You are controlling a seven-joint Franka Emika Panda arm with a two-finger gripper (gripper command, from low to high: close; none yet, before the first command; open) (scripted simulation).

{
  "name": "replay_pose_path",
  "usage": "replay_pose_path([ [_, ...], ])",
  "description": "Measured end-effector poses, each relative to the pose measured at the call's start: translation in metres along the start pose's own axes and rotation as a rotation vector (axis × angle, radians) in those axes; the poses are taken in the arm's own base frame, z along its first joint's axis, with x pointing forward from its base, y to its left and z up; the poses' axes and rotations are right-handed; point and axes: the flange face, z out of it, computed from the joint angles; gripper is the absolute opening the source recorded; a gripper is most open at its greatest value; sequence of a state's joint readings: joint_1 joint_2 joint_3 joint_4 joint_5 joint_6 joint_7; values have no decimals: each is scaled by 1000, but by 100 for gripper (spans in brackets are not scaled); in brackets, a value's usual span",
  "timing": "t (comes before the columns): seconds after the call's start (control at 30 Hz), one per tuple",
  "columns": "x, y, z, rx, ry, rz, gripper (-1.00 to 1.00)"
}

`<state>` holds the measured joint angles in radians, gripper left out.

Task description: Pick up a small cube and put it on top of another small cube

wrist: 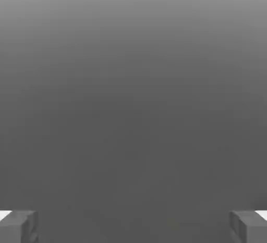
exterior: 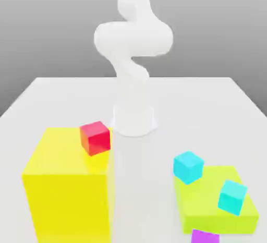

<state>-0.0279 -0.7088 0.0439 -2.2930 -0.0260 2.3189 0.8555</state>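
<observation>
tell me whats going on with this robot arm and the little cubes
The Franka arm isn't handling anything: its gripper is open and empty. The red cube sits on the big yellow block, and two cyan cubes are at the low green block. No small cube is stacked on another yet.

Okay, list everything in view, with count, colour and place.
large block: one, yellow, at the exterior view's left
small cube: one, red, on the yellow block's top, by its right edge
flat block: one, lime green, at the exterior view's right
small cubes: two, cyan, at the flat block's far-left corner and right side
purple object: one, at the exterior view's bottom edge
tabletop: one, white, under everything
arm: one, white, behind the blocks
gripper: one, grey, open, in the hand view
</observation>
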Motion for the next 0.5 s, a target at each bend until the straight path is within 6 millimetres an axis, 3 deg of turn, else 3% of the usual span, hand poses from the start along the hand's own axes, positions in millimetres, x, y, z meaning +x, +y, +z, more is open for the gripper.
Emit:
replay_pose_path([
  [0.23,-26,-20,123,-182,-64,34,0],
  [0.5,-77,-14,255,-346,-160,72,0],
])
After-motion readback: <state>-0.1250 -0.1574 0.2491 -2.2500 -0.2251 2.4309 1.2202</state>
